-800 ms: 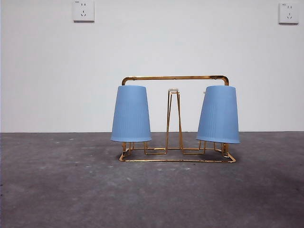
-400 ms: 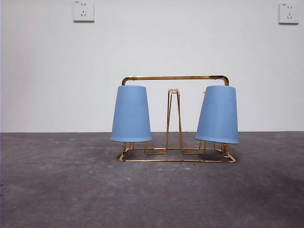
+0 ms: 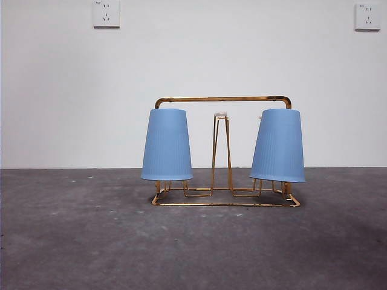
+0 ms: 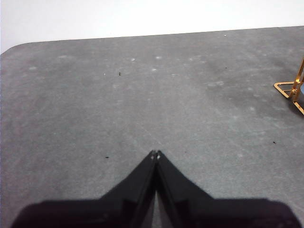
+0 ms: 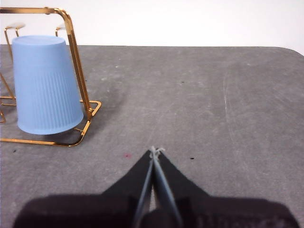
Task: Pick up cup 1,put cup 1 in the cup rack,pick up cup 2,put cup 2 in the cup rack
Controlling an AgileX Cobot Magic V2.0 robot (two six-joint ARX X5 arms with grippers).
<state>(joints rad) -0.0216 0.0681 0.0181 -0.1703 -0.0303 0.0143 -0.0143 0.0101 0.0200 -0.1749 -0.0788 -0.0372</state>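
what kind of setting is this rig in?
Probably a lab test bench, not a kitchen: a bare grey table, a plain white wall with power sockets, and only a gold wire cup rack holding two upturned blue plastic cups.

No writing, label, brand or number could be read anywhere. The two blue cups [image 3: 167,145] [image 3: 278,146] were plain, the gold rack [image 3: 222,99] bore no mark, and the wall sockets [image 3: 106,13] showed only slots.
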